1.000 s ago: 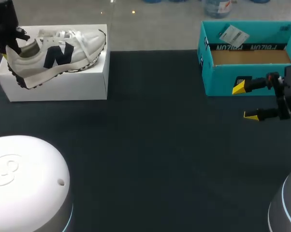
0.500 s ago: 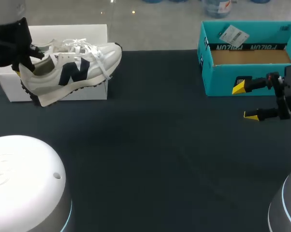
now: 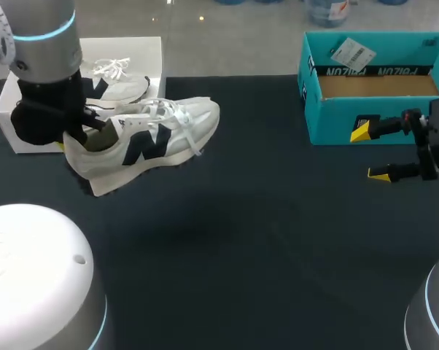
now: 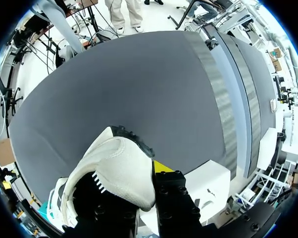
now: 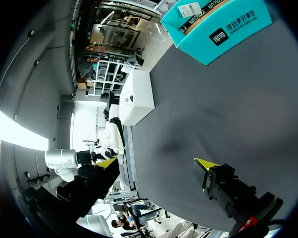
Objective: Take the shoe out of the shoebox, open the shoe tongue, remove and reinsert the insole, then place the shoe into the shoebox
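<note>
- Head view: left gripper clamps the heel of the shoe and holds it clear above the table, just in front of the white shoebox.
- The shoe's long axis runs across the table, toe toward the right arm's side, laces up.
- Right gripper hangs well apart, fingers spread wide and holding nothing, just before the teal box.
- A second shoe lies in the white shoebox.
- I'd say the right gripper's path to the tongue is unobstructed.

Tbl centre passable, white box far left, teal shoebox far right, right end effector before it
</note>
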Controlling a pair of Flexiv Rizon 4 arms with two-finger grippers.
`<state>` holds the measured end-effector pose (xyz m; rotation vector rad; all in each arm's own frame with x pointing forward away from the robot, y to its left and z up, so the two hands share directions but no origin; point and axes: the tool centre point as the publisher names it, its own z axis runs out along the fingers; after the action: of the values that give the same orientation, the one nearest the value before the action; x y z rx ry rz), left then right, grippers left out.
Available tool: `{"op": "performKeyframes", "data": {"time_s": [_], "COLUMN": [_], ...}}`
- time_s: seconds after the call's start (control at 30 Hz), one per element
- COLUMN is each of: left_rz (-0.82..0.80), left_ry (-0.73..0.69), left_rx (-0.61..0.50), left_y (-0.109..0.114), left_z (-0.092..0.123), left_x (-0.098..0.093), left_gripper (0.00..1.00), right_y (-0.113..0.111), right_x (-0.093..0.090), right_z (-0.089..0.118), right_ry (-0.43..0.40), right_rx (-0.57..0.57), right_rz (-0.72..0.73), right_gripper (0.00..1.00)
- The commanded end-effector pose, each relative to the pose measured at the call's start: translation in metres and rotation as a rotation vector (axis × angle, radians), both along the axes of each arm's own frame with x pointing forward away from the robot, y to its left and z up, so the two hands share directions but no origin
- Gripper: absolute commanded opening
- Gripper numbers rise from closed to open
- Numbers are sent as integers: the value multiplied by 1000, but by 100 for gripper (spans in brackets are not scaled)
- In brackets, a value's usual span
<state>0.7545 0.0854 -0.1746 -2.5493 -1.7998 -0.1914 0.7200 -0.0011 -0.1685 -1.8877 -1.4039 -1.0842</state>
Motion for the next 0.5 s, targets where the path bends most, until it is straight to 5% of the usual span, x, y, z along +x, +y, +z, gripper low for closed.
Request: {"op": "performKeyframes", "data": {"time_s": [0.03,0.5], "left_rz": [-15,-79], "left_ry": [-80,-71], "left_rx": [-24,4], "left_y": [-15,-69], "left_z": [-5,-17], "left_x": [-11,-21], "left_gripper": [0,0], "right_y": [1,1], "right_x": [-1,-1], "right_z": [0,0], "right_ry": [2,2], "right_rx": [-4,-4], "right_rz": [-2,-2], "right_gripper": [100,100]}}
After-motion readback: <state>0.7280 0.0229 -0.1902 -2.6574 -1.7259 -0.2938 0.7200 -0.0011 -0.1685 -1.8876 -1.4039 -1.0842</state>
